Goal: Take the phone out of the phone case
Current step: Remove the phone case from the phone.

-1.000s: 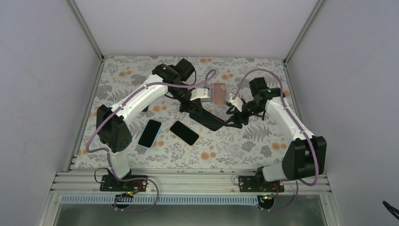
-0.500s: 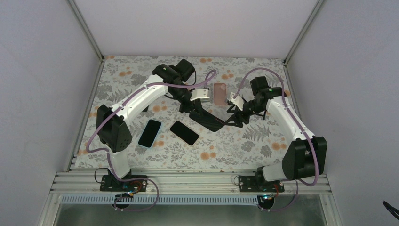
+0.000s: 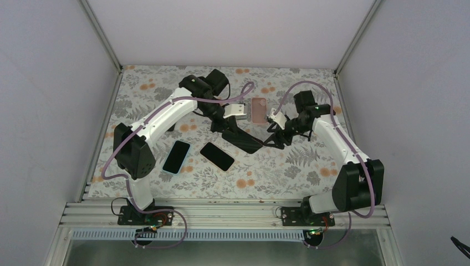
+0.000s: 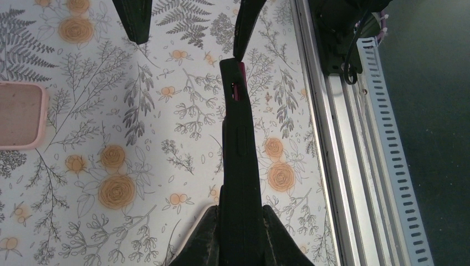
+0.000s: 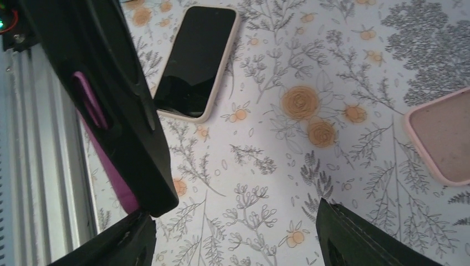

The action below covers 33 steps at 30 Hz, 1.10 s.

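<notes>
Extraction looks barely begun: the left hand (image 4: 239, 224) is clenched on the black phone case (image 4: 237, 138), raised over the middle of the tabletop (image 3: 288, 172), with the phone (image 5: 108, 160) showing only a purple edge inside. The right hand (image 5: 233, 221), spread wide at its corner, grips nothing.

Pale walls (image 3: 50, 83), floral tabletop (image 3: 277, 177)

I read this as a lab test cell: blank white panels (image 3: 233, 27) beyond the left gripper (image 4: 239, 221), aluminium rail (image 3: 221, 213) behind it.
</notes>
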Each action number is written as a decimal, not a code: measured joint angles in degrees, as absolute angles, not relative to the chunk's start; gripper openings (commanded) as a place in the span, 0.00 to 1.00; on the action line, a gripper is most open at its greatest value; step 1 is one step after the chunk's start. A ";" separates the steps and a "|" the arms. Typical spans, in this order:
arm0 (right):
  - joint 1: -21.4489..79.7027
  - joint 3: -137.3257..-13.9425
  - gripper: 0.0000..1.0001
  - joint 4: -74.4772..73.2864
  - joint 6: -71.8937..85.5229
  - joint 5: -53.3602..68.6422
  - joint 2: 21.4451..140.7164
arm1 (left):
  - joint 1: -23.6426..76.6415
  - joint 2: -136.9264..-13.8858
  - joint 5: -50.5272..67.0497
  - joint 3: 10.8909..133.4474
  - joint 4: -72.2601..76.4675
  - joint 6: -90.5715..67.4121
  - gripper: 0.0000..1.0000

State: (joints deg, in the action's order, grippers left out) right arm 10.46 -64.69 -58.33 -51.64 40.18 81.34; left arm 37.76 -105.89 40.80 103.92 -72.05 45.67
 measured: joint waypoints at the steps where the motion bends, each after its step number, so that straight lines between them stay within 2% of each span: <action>1: 10.50 -64.36 0.75 -57.23 -50.59 39.70 81.25 | 37.71 -105.91 40.69 103.92 -72.07 45.67 0.02; 17: 13.02 -67.24 0.77 -53.12 -44.97 33.76 84.73 | 38.89 -106.94 36.47 106.54 -72.23 45.34 0.02; 24: 18.00 -66.61 0.77 -50.76 -44.71 31.73 82.59 | 38.89 -107.42 36.03 108.40 -74.35 43.38 0.02; 33: 19.20 -68.66 0.77 -52.40 -48.49 38.63 81.38 | 37.10 -107.39 40.58 110.83 -78.06 42.63 0.02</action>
